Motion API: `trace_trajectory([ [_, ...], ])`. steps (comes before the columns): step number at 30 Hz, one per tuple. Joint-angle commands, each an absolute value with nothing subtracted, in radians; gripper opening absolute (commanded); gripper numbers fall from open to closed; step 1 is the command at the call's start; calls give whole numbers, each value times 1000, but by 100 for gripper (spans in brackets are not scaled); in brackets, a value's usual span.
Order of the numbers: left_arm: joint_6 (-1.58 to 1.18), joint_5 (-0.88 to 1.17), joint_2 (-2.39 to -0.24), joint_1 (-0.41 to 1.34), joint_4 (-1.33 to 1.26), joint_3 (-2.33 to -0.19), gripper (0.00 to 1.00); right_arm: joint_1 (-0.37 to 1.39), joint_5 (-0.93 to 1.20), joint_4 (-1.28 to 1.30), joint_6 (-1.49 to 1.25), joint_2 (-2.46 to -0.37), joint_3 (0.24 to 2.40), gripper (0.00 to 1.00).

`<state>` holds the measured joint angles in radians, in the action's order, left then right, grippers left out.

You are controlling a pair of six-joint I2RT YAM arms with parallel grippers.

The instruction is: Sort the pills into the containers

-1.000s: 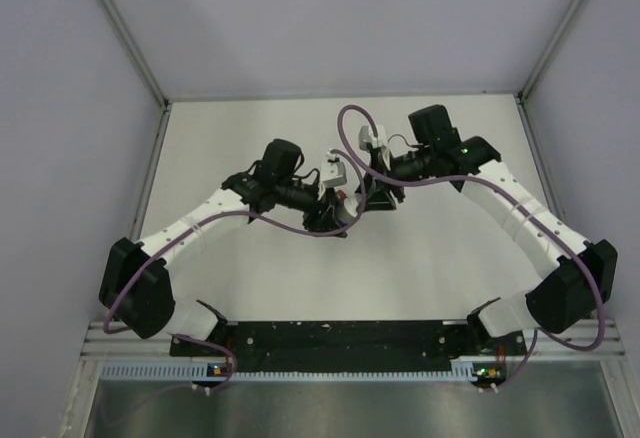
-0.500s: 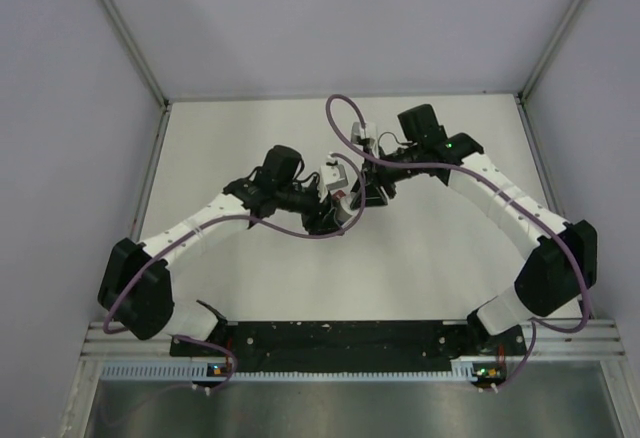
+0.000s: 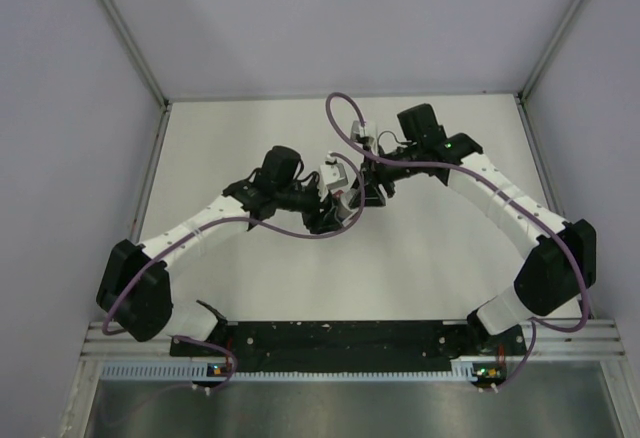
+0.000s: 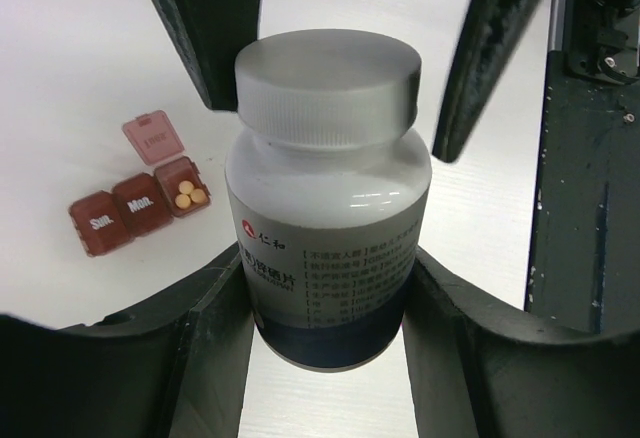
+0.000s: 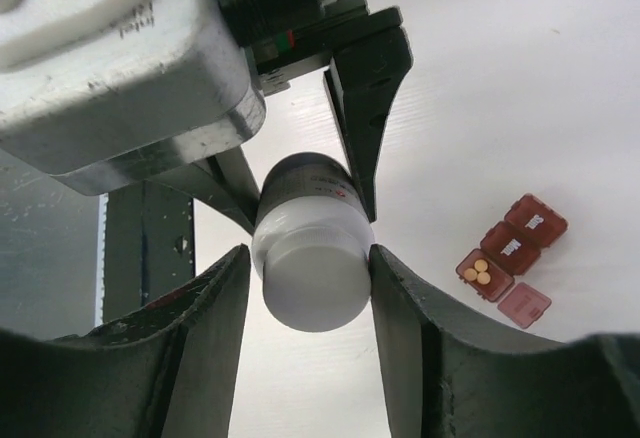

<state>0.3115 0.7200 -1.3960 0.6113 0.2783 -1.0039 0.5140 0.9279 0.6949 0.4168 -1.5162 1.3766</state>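
A white pill bottle [image 4: 330,208] with a printed label and a white ribbed cap [image 4: 328,78] hangs above the table between both grippers. My left gripper [image 4: 328,263] is shut on the bottle's lower body. My right gripper [image 5: 308,258] is opening round the cap [image 5: 310,293] from the opposite end. The containers [image 4: 135,208] lie on the table: a dark red-brown strip of three compartments, two closed and marked Sun. and Mon. The third compartment is open, lid flipped back, with three yellow pills [image 4: 187,195] inside. The strip also shows in the right wrist view [image 5: 510,248].
The white table [image 3: 450,258] is walled by grey panels on three sides. The two arms meet near the table's middle [image 3: 350,198], with purple cables looping over them. A black rail [image 3: 340,336] runs along the near edge.
One second ago my right gripper stood a little to the right; it has moved left onto the bottle's cap. My left gripper holds the bottle almost still.
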Motion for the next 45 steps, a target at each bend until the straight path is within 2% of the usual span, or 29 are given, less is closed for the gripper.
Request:
trace_trajectory([
  [1,291,690,-1356,611,120,-1020,0,522,953,732,380,-1500,1371,57],
  [4,290,696,-1358,609,120,-1022,0,522,951,730,385,-1497,1367,69],
  [10,288,706,-1354,609,121,-1022,0,522,948,724,384,-1497,1361,75],
  [26,239,765,-1384,614,101,-1034,0,523,953,670,339,-1529,1370,72],
  [36,242,793,-1385,632,107,-1032,0,523,953,661,324,-1552,1388,62],
  [41,250,792,-1396,637,118,-1029,0,523,953,661,324,-1551,1388,45],
  [45,255,781,-1397,637,124,-1026,13,523,936,664,325,-1540,1378,28],
])
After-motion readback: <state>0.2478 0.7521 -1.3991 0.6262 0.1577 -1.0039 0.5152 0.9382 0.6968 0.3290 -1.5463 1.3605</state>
